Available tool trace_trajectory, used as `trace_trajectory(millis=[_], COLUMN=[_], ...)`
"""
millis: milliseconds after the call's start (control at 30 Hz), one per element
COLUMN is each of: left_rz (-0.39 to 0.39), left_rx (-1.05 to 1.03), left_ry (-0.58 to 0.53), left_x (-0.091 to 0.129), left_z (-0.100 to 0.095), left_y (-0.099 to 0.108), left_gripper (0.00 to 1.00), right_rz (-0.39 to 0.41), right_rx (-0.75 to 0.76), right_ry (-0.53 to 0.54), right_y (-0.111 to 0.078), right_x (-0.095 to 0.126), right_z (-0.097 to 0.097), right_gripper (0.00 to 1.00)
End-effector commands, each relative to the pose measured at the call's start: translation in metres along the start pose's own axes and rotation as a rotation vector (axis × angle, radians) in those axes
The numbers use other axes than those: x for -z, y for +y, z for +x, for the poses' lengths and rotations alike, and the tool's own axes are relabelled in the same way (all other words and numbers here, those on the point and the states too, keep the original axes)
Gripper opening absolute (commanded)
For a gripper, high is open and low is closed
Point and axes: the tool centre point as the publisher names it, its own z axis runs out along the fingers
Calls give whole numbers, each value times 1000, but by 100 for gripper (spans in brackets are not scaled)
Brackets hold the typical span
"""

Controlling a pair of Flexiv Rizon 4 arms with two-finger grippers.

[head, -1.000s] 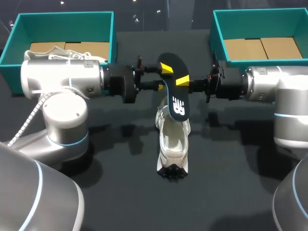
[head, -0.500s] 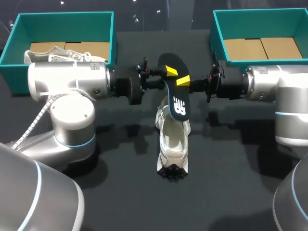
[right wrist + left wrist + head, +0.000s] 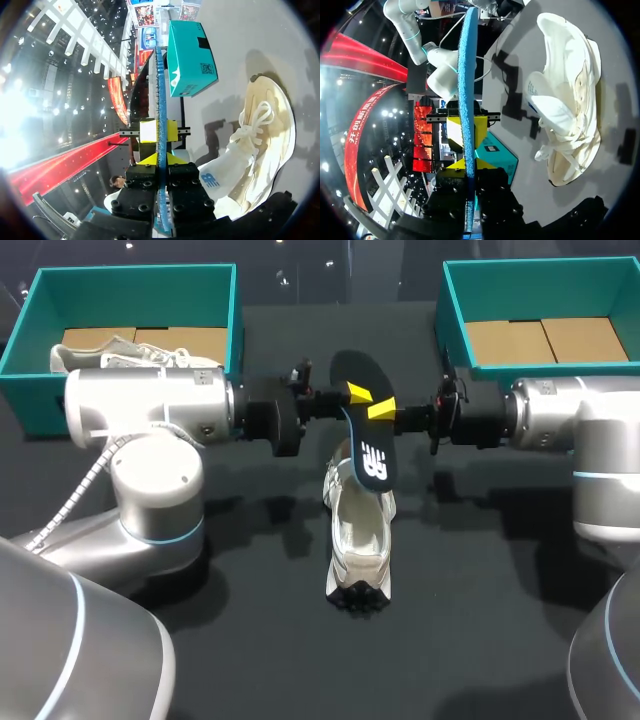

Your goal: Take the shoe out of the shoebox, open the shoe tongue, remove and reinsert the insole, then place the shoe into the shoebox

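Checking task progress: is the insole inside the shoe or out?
Out: left tool and right tool hold the insole above the shoe.

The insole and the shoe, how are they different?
The insole is dark, thin and flat; the shoe is creamy white and puffy, with laces. The insole is held up, pinched by the left gripper and the right gripper; the shoe lies on the table with nothing gripping it. Both are near the table's middle.
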Motion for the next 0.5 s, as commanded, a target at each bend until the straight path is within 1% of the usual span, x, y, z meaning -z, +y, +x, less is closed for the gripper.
trace_trajectory(millis=[33, 67, 233, 367, 433, 500], left_rz=[7, 7, 5, 7, 0, -29], left_rx=[-5, -6, -6, 12, 15, 4], left_ry=[-5, -5, 5, 15, 16, 25], left_x=[2, 3, 16, 27, 32, 38], left_z=[0, 0, -2, -5, -7, -8], left_y=[-1, -2, -7, -12, -16, -20], left_gripper=[0, 0, 0, 0, 0, 0], right_rz=[20, 25, 34, 50, 50, 50], right_rx=[-2, 1, 68, 166, 166, 166], right_ry=[4, 0, -40, -120, -120, -120], right_y=[2, 3, -3, -10, -10, -10], right_x=[3, 5, 25, 46, 46, 46], right_z=[-3, -3, -4, -5, -5, -5], right_gripper=[74, 100, 100, 100, 100, 100])
